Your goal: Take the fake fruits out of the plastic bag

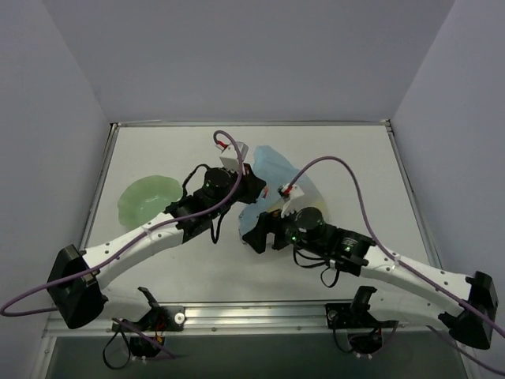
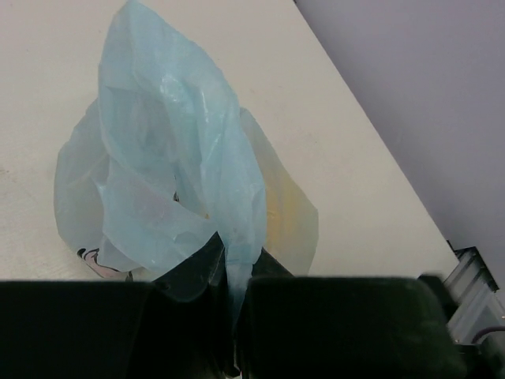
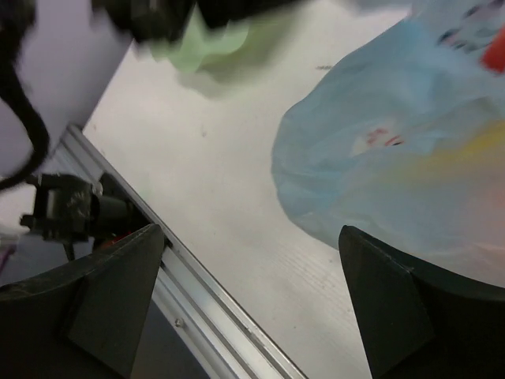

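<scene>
The light-blue plastic bag point(image 1: 272, 170) lies mid-table, bunched up. My left gripper point(image 1: 251, 183) is shut on a twisted strip of the bag point(image 2: 166, 158), which rises from between the fingers point(image 2: 189, 272). My right gripper point(image 1: 256, 235) is open and empty, just near-left of the bag point(image 3: 394, 158), with its right finger point(image 3: 410, 316) beside the bag's lower edge. The fake fruits are inside the bag and show only as a yellow tint point(image 3: 473, 150), a red patch point(image 3: 495, 49) and a yellowish glow point(image 2: 288, 205). No fruit lies outside the bag.
A pale green plate point(image 1: 146, 197) sits at the left, beyond my left arm; it shows blurred in the right wrist view point(image 3: 209, 43). The table's metal front rail point(image 3: 197, 276) runs along the near edge, well clear of my right gripper. Grey walls enclose the table.
</scene>
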Action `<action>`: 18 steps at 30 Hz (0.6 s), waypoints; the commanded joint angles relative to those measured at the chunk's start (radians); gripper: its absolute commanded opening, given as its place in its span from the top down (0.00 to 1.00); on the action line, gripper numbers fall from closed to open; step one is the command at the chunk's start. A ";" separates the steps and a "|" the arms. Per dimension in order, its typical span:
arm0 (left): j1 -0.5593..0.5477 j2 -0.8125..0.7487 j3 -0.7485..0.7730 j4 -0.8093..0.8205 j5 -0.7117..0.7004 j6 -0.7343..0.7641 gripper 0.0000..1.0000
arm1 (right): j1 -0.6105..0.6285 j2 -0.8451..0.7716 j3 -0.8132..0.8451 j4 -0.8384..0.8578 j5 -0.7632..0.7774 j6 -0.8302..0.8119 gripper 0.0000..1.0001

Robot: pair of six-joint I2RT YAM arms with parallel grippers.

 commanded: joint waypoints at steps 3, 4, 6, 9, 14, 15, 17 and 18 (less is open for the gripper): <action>0.103 -0.076 0.010 0.098 0.116 -0.096 0.98 | 0.201 0.155 0.036 0.155 0.292 -0.031 0.09; 0.114 -0.082 0.004 0.103 0.127 -0.102 0.98 | 0.204 0.164 0.031 0.173 0.340 -0.027 0.07; 0.126 -0.092 -0.002 0.106 0.149 -0.117 0.98 | 0.206 0.184 0.005 0.234 0.459 -0.010 0.07; 0.131 -0.109 -0.008 0.100 0.161 -0.125 0.98 | 0.206 0.222 -0.013 0.294 0.564 0.015 0.12; 0.133 -0.128 -0.017 0.079 0.158 -0.124 0.98 | 0.198 0.317 0.019 0.305 0.659 0.015 0.65; 0.137 -0.132 -0.023 0.072 0.155 -0.121 0.98 | 0.198 0.313 0.025 0.288 0.684 0.025 0.80; 0.140 -0.148 -0.037 0.071 0.140 -0.121 0.98 | 0.187 0.273 0.019 0.213 0.762 0.042 1.00; 0.148 -0.154 -0.054 0.069 0.132 -0.121 0.98 | 0.181 0.245 0.005 0.171 0.791 0.079 1.00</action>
